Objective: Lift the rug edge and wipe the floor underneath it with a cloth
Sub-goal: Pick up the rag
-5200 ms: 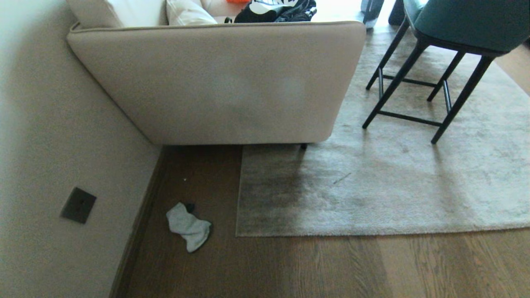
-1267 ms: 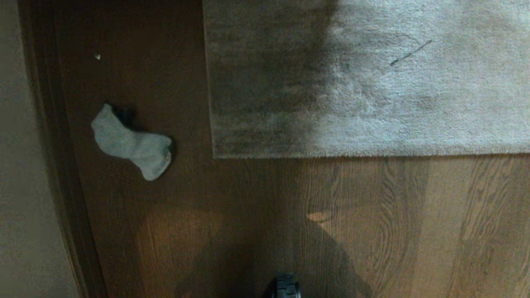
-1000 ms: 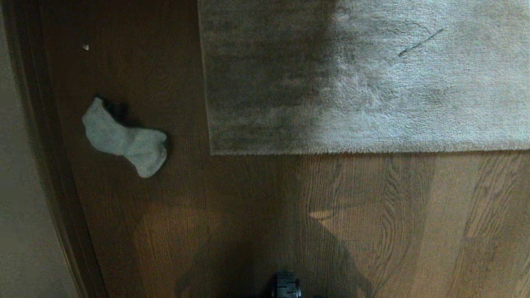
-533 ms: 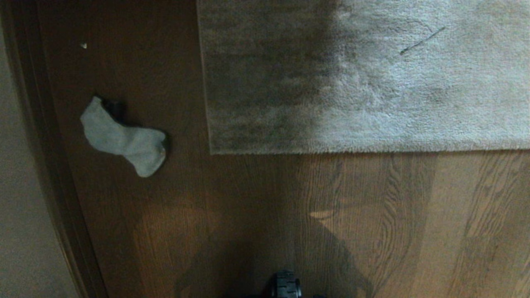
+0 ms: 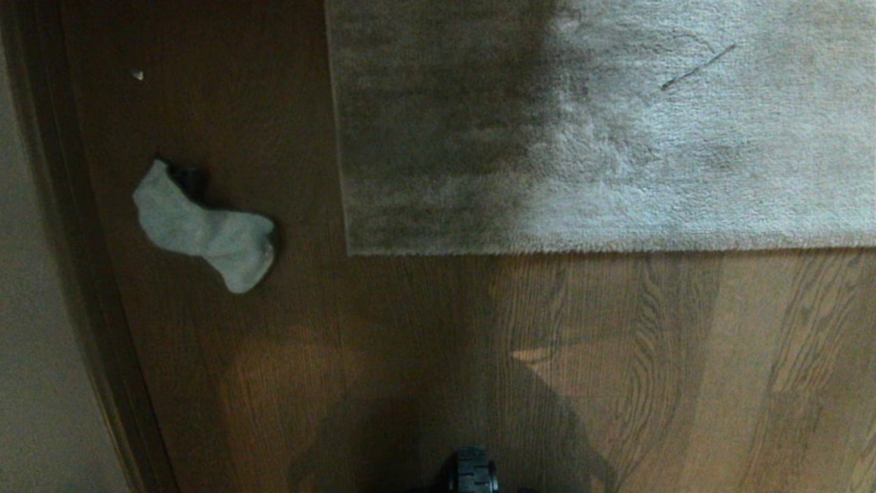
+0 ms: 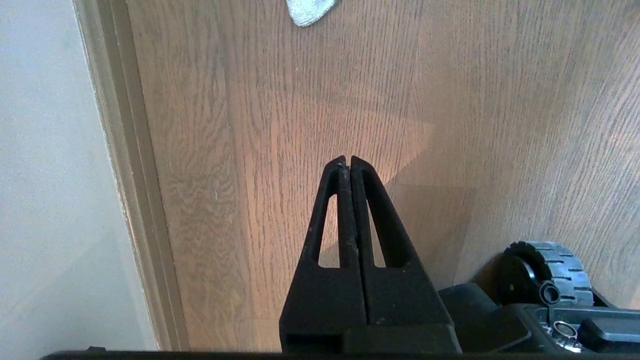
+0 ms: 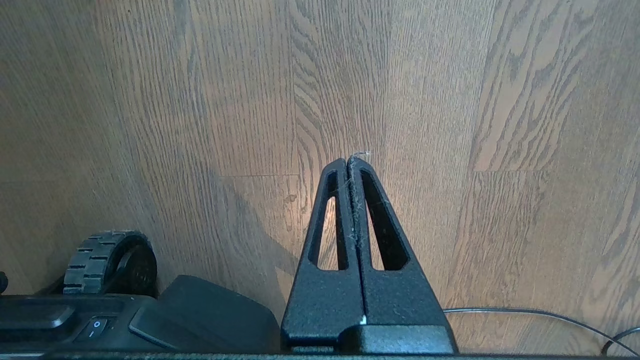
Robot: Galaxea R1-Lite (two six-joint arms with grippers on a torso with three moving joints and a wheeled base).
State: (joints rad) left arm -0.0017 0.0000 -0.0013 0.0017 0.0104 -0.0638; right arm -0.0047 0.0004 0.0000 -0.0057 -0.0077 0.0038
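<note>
floor: brown wood-grain planks (image 5: 424,356), bounded on the robot's left by a dark skirting board (image 5: 82,274) and a pale wall (image 5: 27,342).
rug edge: the straight near border and square near-left corner (image 5: 350,250) of a grey-beige plush rug (image 5: 650,137); lying flat on the floor, not yet lifted.
cloth: pale grey-green rag (image 5: 205,229), crumpled on bare floor between the skirting board and the rug's left border, apart from both; only its tip shows in the left wrist view (image 6: 310,9).
left pincer: (image 6: 346,161) fingers pressed together, empty, hanging over bare floor near the skirting board, well short of the cloth.
right pincer: (image 7: 348,161) fingers pressed together, empty apart from stray fibres on the tips, over bare floor; a thin cable (image 7: 525,315) lies nearby.
base: a ribbed wheel (image 6: 547,262) shows beside the left arm.
stage: judged as the start; neither cloth nor rug is engaged.
risk 1: pincers not spread before descent would push the cloth along the smooth planks instead of gripping it.
risk 2: the flat rug border offers little to pinch; a shallow grip on the pile may slip and drop the corner.
risk 3: the cloth sits close to the skirting board; a careless reach could strike the wall.
risk 4: the cable could snag if the base drives.
</note>
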